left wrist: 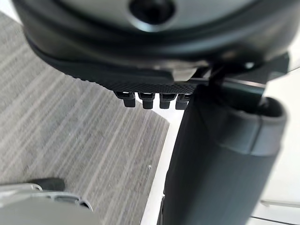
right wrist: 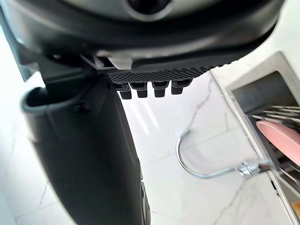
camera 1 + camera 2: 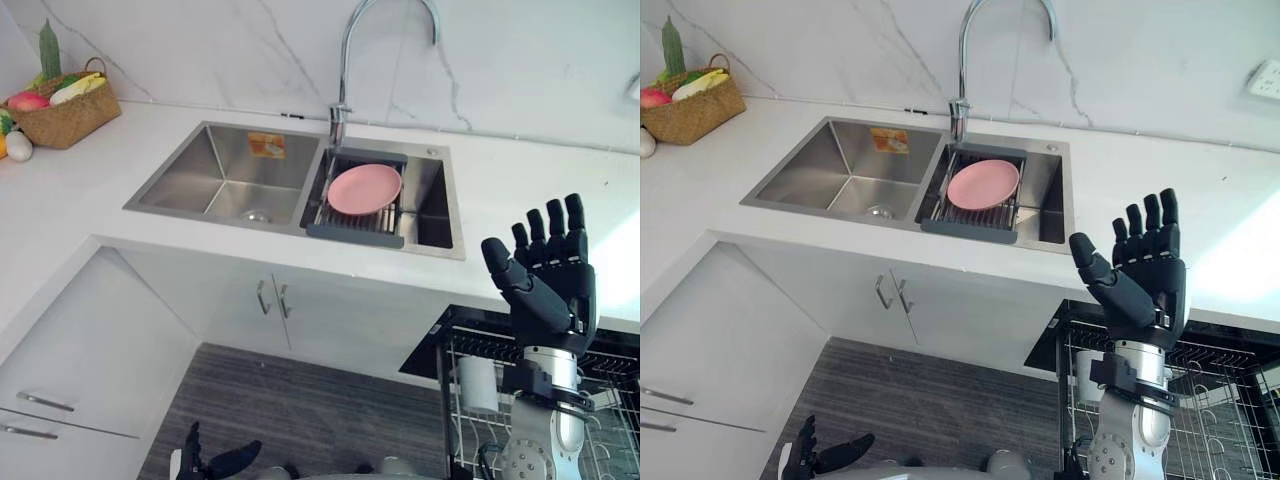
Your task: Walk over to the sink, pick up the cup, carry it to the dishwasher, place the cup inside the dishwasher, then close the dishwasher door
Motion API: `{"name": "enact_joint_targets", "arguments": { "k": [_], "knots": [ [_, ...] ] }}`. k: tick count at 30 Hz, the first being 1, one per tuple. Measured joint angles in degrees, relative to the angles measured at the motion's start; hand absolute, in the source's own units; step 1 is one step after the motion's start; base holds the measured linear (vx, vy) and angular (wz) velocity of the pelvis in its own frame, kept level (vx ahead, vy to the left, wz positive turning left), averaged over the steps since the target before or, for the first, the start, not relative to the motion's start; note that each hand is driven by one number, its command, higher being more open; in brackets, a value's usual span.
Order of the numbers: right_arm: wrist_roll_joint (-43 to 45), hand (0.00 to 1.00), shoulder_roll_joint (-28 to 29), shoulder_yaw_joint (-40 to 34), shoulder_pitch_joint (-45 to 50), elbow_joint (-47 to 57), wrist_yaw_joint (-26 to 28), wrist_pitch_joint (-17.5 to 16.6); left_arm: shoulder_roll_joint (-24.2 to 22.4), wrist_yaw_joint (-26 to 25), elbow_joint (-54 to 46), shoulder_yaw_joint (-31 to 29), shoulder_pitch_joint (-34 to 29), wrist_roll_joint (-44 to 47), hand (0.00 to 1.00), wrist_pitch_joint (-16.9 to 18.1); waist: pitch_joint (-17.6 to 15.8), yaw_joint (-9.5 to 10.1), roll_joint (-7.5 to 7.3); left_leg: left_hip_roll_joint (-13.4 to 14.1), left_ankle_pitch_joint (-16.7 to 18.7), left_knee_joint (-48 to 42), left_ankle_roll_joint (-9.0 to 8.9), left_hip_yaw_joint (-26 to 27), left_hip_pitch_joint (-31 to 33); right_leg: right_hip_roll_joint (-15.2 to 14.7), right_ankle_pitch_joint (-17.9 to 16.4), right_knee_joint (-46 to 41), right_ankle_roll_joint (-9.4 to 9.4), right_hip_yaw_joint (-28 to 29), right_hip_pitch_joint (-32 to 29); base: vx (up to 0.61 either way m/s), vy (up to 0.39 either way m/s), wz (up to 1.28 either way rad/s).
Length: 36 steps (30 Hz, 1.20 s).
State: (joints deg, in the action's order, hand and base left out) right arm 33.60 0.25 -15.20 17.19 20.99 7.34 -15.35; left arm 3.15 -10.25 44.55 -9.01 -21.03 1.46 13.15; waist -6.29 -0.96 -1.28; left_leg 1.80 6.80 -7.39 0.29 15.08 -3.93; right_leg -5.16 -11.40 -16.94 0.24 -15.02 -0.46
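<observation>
The right robot hand [image 3: 545, 275] stood raised to the right of the sink [image 3: 200, 165], fingers spread and empty, above the open dishwasher [image 3: 610, 420]. A white cup [image 3: 480, 385] seemed to sit upright inside it, below the sink's right end. I judged the hand was clear, ready to shut the door. The left robot hand [image 3: 215, 462] hung open, low beneath the sink. A pink plate [image 3: 364, 188] lay in the sink's right basin.

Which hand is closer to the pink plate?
The right hand: it is raised open by the counter edge, right of the plate; the left hand hangs low over the floor.
</observation>
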Motion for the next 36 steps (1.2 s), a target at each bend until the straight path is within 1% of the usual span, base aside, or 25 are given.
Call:
{"name": "enact_joint_targets", "arguments": {
  "k": [3,4,5,7,8,9,10,11,12,13,14,17,19,21,24,25,27,28,29,30,31,32,34,35,36],
  "knots": [
    [-0.02,1.00,0.14,1.28,0.25,-0.05,-0.96,-0.06,-0.34,0.77,1.16,-0.99,-0.16,2.42,1.00,0.22,-0.07,0.39,0.26,2.62,4.89,-7.81,-1.05,2.94,0.75,1.63,-0.31,-0.09,-0.02,2.99,0.83,0.06,0.025,-0.53],
    [0.00,1.00,0.15,2.12,0.60,-0.04,-1.10,-0.54,0.00,1.29,1.64,-1.12,-0.28,2.52,1.00,0.25,-0.23,0.17,0.06,3.86,6.35,-14.07,-2.26,3.20,2.68,1.89,-1.16,-0.08,-0.34,3.52,1.26,0.01,0.019,-0.37],
    [0.02,1.00,0.00,2.23,1.16,0.24,-1.16,-0.90,0.12,1.80,1.94,-1.16,-0.27,2.52,1.00,0.48,-0.24,0.09,0.00,5.58,6.50,-23.86,-2.46,3.15,6.69,1.82,-1.53,-0.14,-0.24,4.11,1.67,0.01,0.037,-0.29],
    [0.17,1.00,-0.25,1.97,1.82,1.58,-1.86,-1.55,-1.17,1.97,1.89,-1.76,-0.44,4.75,1.00,1.32,-0.68,0.02,1.29,8.52,4.66,-36.21,-2.70,2.99,11.42,2.23,-1.72,-0.20,-0.34,5.00,3.04,0.06,0.104,-0.27],
    [0.31,1.00,-0.16,2.00,2.02,2.04,-2.50,-2.23,-1.53,2.21,2.02,-2.41,-0.69,6.87,1.00,1.51,-0.65,0.07,1.36,9.02,5.13,-39.36,-2.71,2.90,12.54,1.95,-1.82,-0.04,-0.43,5.68,3.81,0.09,0.137,-0.29],
    [0.47,1.00,-0.09,1.93,1.81,2.01,-2.68,-2.72,-1.56,2.55,2.31,-2.53,-0.72,8.00,1.00,1.51,-0.62,0.12,1.38,8.78,6.55,-38.05,-2.38,2.64,12.41,1.65,-1.92,-0.03,-0.28,6.12,4.07,0.11,0.159,-0.31],
    [0.68,1.00,-0.05,1.38,0.84,1.83,-3.11,-3.37,-1.56,3.73,3.25,-2.96,-0.57,10.09,1.00,1.46,-0.61,0.10,1.26,7.48,9.06,-31.58,-2.42,1.13,12.34,0.75,-2.14,-0.08,0.12,7.16,3.93,0.13,0.198,-0.36],
    [0.68,1.00,-0.06,0.74,-0.32,1.74,-3.49,-3.79,-1.78,4.34,3.81,-3.09,-0.69,11.13,1.00,1.49,-0.65,0.14,1.29,6.04,9.01,-22.92,-2.63,-1.60,12.32,-0.02,-2.40,-0.27,0.87,8.55,3.42,0.14,0.225,-0.39],
    [0.66,1.00,-0.06,0.64,-0.74,1.65,-3.73,-4.06,-2.12,4.40,3.99,-3.41,-0.83,11.22,1.00,1.61,-0.63,0.23,1.32,5.38,8.38,-18.10,-2.99,-3.41,12.03,-0.41,-2.58,-0.37,1.39,9.32,3.19,0.17,0.281,-0.50],
    [0.49,1.00,0.14,0.96,-0.93,1.31,-3.78,-4.31,-2.66,4.39,5.00,-4.21,-1.01,12.21,1.00,1.94,-0.52,0.47,0.98,3.30,3.68,-14.05,-1.45,-3.17,9.62,-1.41,-3.26,-0.01,2.67,11.76,3.43,0.15,0.234,-0.50],
    [0.37,1.00,0.11,1.44,-0.94,1.14,-3.80,-4.33,-2.56,4.07,5.66,-4.27,-1.17,12.26,1.00,1.97,-0.21,0.71,1.13,2.21,3.78,-12.00,-1.47,-1.97,7.77,-1.86,-3.24,0.87,2.87,13.37,4.05,0.22,0.236,-0.61],
    [-0.41,1.00,-0.78,4.37,-1.60,1.21,-3.20,-4.67,-2.77,3.40,5.81,-4.25,-1.73,12.49,1.00,2.54,0.04,1.53,0.83,1.39,4.92,-12.97,-0.79,1.94,5.54,-2.00,-2.06,2.23,2.47,15.05,5.72,0.24,0.132,-0.57],
    [-0.77,1.00,-0.96,4.27,-3.61,1.21,-3.14,-4.68,-2.59,3.34,5.87,-4.39,-0.78,12.43,1.00,2.85,0.63,1.62,0.57,0.52,6.46,-13.56,0.48,2.04,5.25,-2.95,-0.99,4.88,4.17,16.70,6.81,0.22,0.138,-0.36],
    [-0.67,1.00,-1.64,3.73,-3.92,1.19,-3.09,-4.75,-2.60,3.18,5.94,-4.72,-0.09,12.36,1.00,3.06,1.53,1.64,0.42,-0.45,6.73,-11.34,0.87,2.02,4.09,-3.41,-0.72,5.19,4.61,17.18,6.77,0.13,0.090,-0.16],
    [0.09,1.00,-1.96,1.42,-4.41,0.27,-1.87,-4.74,-2.44,3.01,6.41,-4.69,0.85,11.85,1.00,3.70,3.55,1.58,-0.26,-2.33,6.32,-6.47,1.75,2.06,1.22,-4.11,-0.70,2.59,4.63,17.41,5.98,0.13,0.105,-0.04],
    [0.10,1.00,-2.24,0.13,-4.93,-1.22,-1.27,-4.72,-2.22,3.04,7.89,-4.71,1.63,10.76,1.00,4.06,4.88,1.51,-0.15,-2.68,6.09,-4.65,2.27,1.98,0.21,-4.14,-0.84,-2.08,4.86,17.09,3.86,0.15,0.117,0.03],
    [0.09,1.00,-2.44,-0.30,-6.09,-2.87,-1.03,-4.52,-1.79,3.05,8.54,-4.67,2.23,9.51,1.00,4.42,5.03,1.29,-0.12,-2.96,6.02,-3.50,2.61,2.04,-0.96,-4.48,-1.02,-11.25,8.29,16.66,-0.29,0.10,0.071,0.01],
    [0.06,1.00,-2.40,0.07,-6.81,-4.03,-1.05,-4.24,-1.01,2.99,8.90,-4.65,2.61,7.95,1.00,4.84,4.32,1.00,-0.89,-3.35,6.06,-2.71,2.89,2.06,-2.22,-5.24,-0.17,-20.95,11.03,16.69,-4.47,0.06,0.020,0.04],
    [0.30,1.00,-2.36,0.73,-6.98,-5.27,-1.06,-3.48,0.02,2.83,9.08,-4.20,2.57,6.27,1.00,4.99,3.60,0.53,-1.43,-3.74,6.06,-1.76,2.90,1.90,-3.93,-6.61,1.32,-28.90,11.03,15.97,-7.87,0.10,0.016,0.06],
    [0.75,1.00,-2.37,1.11,-7.02,-5.92,-0.96,-2.86,0.42,2.67,9.42,-3.89,2.56,5.03,1.00,5.01,3.44,0.37,-1.75,-3.84,6.06,-1.16,2.90,1.85,-4.82,-7.25,1.33,-31.81,10.44,14.83,-9.22,0.07,-0.007,0.09],
    [1.54,1.00,-2.38,1.90,-7.03,-7.08,-0.78,-1.99,0.72,2.42,9.48,-3.82,2.74,3.18,1.00,4.80,3.38,0.07,-1.91,-3.76,6.05,-0.22,2.89,1.63,-5.91,-8.59,0.41,-33.73,8.51,12.00,-11.33,0.11,-0.045,0.03],
    [1.80,1.00,-2.35,2.85,-7.03,-7.74,-0.69,-1.53,1.06,2.14,9.45,-3.10,3.04,1.62,1.00,4.71,3.16,0.06,-1.73,-3.35,6.01,0.49,2.73,1.77,-6.56,-9.51,-0.40,-31.64,7.10,9.71,-13.00,0.10,-0.062,0.02],
    [1.58,1.00,-2.36,4.25,-7.01,-8.74,-0.43,-1.47,1.20,2.37,9.32,-2.85,3.85,0.98,1.00,4.01,2.42,-0.02,-1.56,-1.92,5.98,0.16,1.66,1.69,-7.07,-9.83,-0.83,-23.41,6.31,7.47,-13.60,0.16,-0.155,0.01],
    [0.97,1.00,-2.35,4.77,-7.04,-8.98,-0.44,-1.45,1.39,3.21,9.02,-2.76,4.24,1.02,1.00,3.37,2.07,0.05,-1.93,-0.70,6.43,-1.21,0.73,1.53,-6.96,-9.59,0.53,-14.94,5.39,6.67,-12.80,0.16,-0.208,0.03],
    [0.80,1.00,-2.34,5.02,-7.13,-8.96,-0.44,-1.45,1.69,3.70,8.44,-2.62,4.13,1.14,1.00,3.14,1.69,0.11,-2.33,-0.42,6.86,-2.32,0.00,1.30,-6.96,-9.24,4.22,-9.73,4.07,6.54,-11.82,0.15,-0.247,0.02]
  ]
}}
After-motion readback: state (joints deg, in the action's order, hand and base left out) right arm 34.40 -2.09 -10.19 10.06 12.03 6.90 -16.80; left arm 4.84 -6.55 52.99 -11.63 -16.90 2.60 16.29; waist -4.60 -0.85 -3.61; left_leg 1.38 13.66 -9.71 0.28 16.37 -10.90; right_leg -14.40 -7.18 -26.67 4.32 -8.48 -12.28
